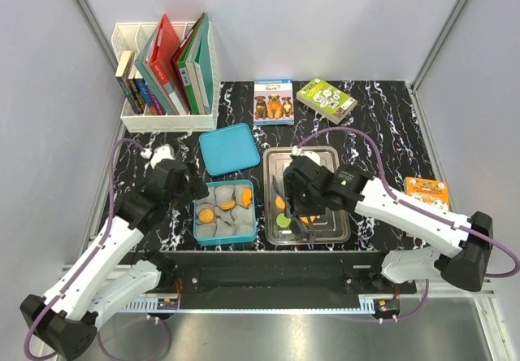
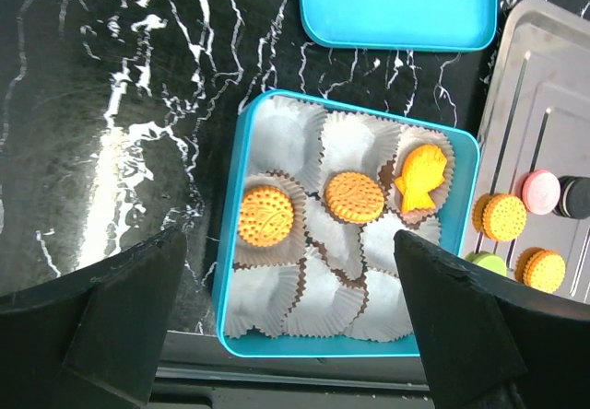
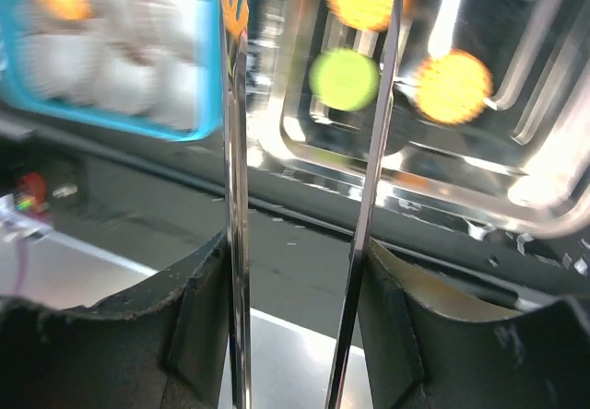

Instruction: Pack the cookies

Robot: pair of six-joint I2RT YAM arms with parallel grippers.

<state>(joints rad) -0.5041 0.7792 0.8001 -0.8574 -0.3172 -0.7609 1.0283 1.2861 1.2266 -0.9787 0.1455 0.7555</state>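
The cookies lie in two places. Three orange ones (image 2: pixel 354 197) sit in paper cups inside the teal box (image 2: pixel 232 243). On the metal tray (image 2: pixel 544 77) lie orange (image 2: pixel 504 216), pink (image 2: pixel 540 191), black (image 2: pixel 576 197) and green (image 2: pixel 487 262) cookies. My left gripper (image 2: pixel 290 326) hangs open above the box's left edge, holding nothing. Over the tray's near-left part, my right gripper (image 3: pixel 297 289) is shut on metal tongs (image 3: pixel 373 151). The tong blades stand apart on either side of the green cookie (image 3: pixel 344 78), with nothing between their tips.
The teal lid (image 1: pixel 230 150) lies flat behind the box. A white rack of books (image 1: pixel 166 76) stands at the back left, with two small boxes (image 1: pixel 273 101) (image 1: pixel 326 100) at the back. An orange packet (image 1: pixel 426 190) lies to the right of the tray.
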